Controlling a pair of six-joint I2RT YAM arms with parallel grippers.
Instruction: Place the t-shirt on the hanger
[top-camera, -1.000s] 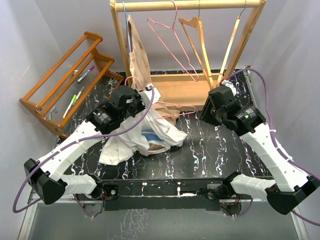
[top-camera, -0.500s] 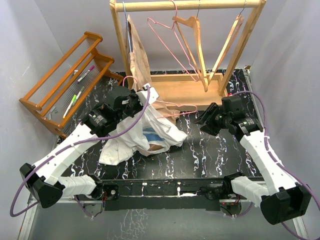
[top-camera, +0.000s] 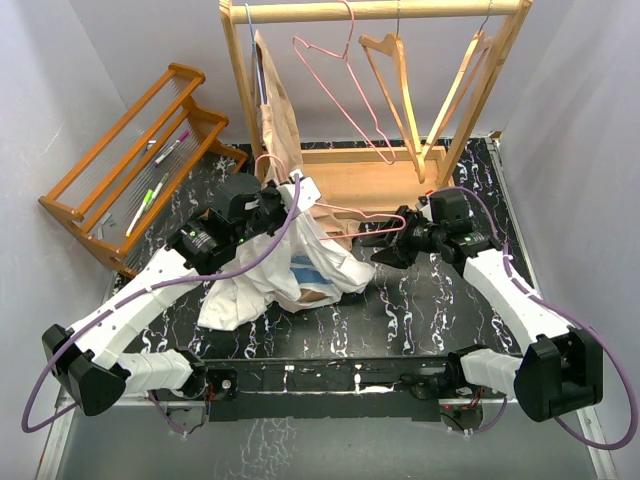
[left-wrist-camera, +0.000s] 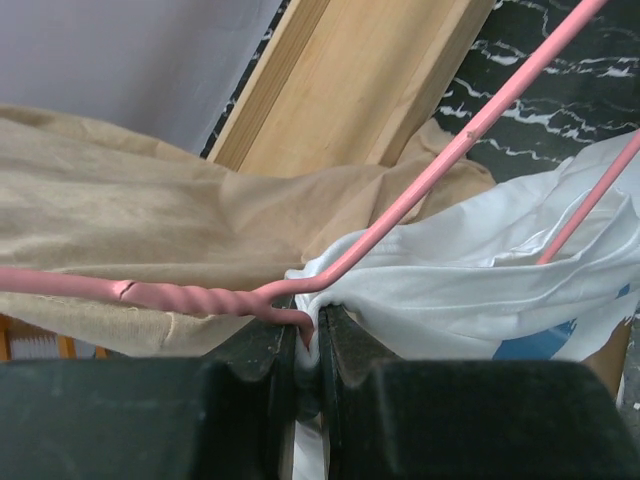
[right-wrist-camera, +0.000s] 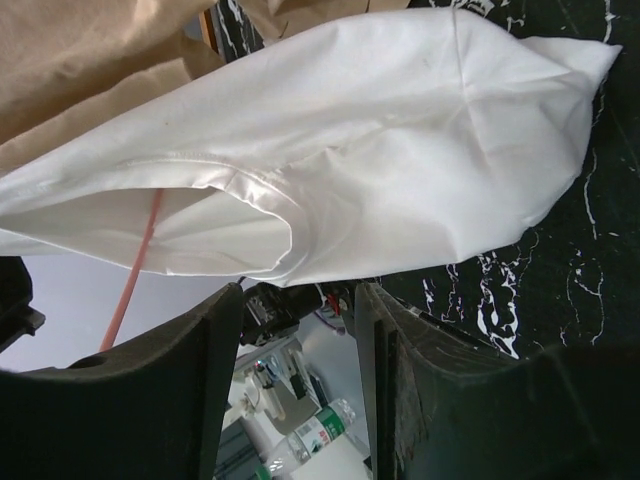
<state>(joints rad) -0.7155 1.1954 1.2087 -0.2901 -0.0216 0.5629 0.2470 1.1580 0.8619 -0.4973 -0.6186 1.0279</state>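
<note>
The white t-shirt (top-camera: 262, 285) lies bunched on the black table, its blue print (top-camera: 300, 268) showing. The pink hanger (top-camera: 345, 211) is threaded into it, with the hook (top-camera: 262, 160) sticking out at the back. My left gripper (top-camera: 283, 200) is shut at the hanger's twisted neck (left-wrist-camera: 200, 297), pinching the wire and a fold of t-shirt (left-wrist-camera: 470, 290) together. My right gripper (top-camera: 380, 245) stands open at the shirt's right side. In the right wrist view the shirt's edge (right-wrist-camera: 380, 150) hangs just above the fingertips (right-wrist-camera: 228, 300), with nothing between them.
A wooden clothes rack (top-camera: 380, 180) stands behind, carrying a beige garment (top-camera: 275, 115), another pink hanger (top-camera: 335, 70) and two light-wood hangers (top-camera: 398, 85). An orange slatted rack with pens (top-camera: 140, 165) sits at the far left.
My right arm has swung down from the rack towards the shirt's right edge, and its jaws have opened. The left gripper keeps its hold and has barely moved.
</note>
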